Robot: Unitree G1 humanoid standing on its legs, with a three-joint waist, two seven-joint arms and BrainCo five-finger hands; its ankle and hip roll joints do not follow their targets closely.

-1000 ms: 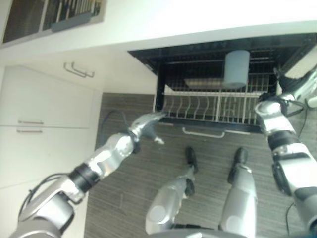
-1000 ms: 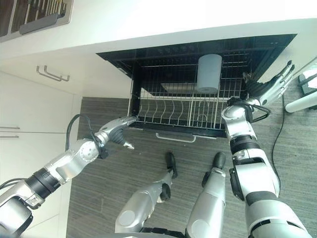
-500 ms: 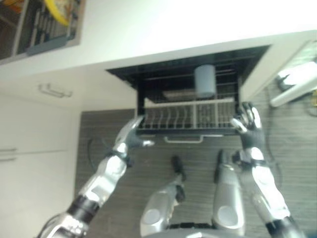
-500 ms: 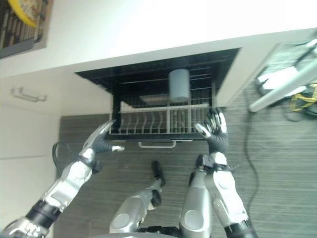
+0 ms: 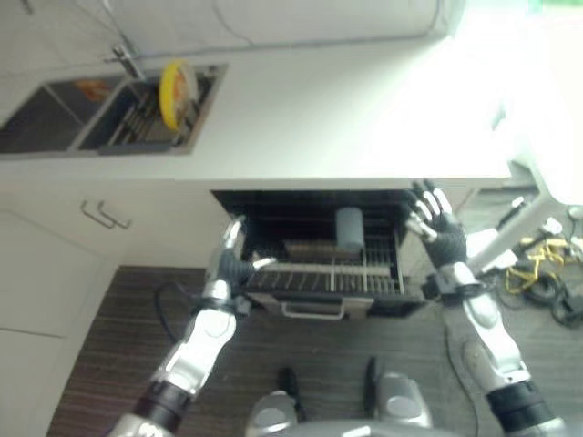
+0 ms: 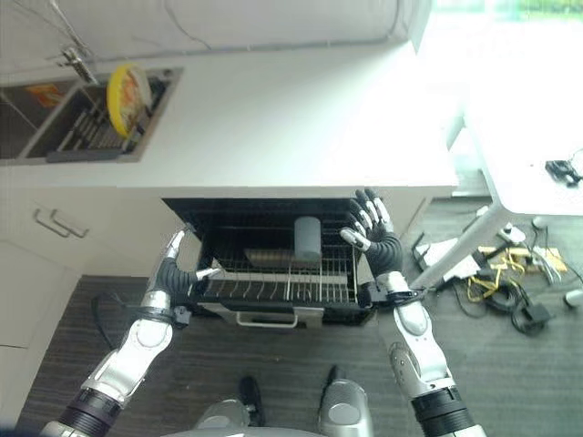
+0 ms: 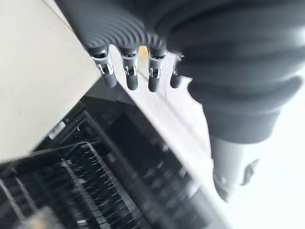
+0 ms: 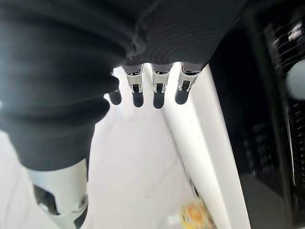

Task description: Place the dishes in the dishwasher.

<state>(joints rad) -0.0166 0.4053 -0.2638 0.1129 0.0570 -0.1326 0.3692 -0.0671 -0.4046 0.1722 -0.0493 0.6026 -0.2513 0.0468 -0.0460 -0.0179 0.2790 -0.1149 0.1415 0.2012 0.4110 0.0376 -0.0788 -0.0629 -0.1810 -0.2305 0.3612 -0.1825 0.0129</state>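
A yellow plate (image 6: 126, 86) stands on edge in the drying rack of the sink (image 6: 55, 123) at the counter's far left. Below the white countertop (image 6: 291, 127) the dishwasher is open, and its wire rack (image 6: 282, 280) is pulled out. A grey cup (image 6: 308, 238) stands in the rack beside a flat pale item (image 6: 271, 258). My left hand (image 6: 178, 269) is open at the rack's left end and holds nothing. My right hand (image 6: 373, 235) is open and raised at the rack's right end, just under the counter edge. The right wrist view shows straight fingers (image 8: 157, 93) and the yellow plate (image 8: 198, 215) far off.
White cabinet doors with metal handles (image 6: 50, 223) are left of the dishwasher. A white table leg (image 6: 469, 241) and loose cables (image 6: 506, 287) stand on the dark floor to the right. The rack has a front handle (image 6: 264, 319).
The camera has swung upward, so the countertop, the sink and the yellow plate have come into view. Both hands have risen to the two ends of the rack and stay open.
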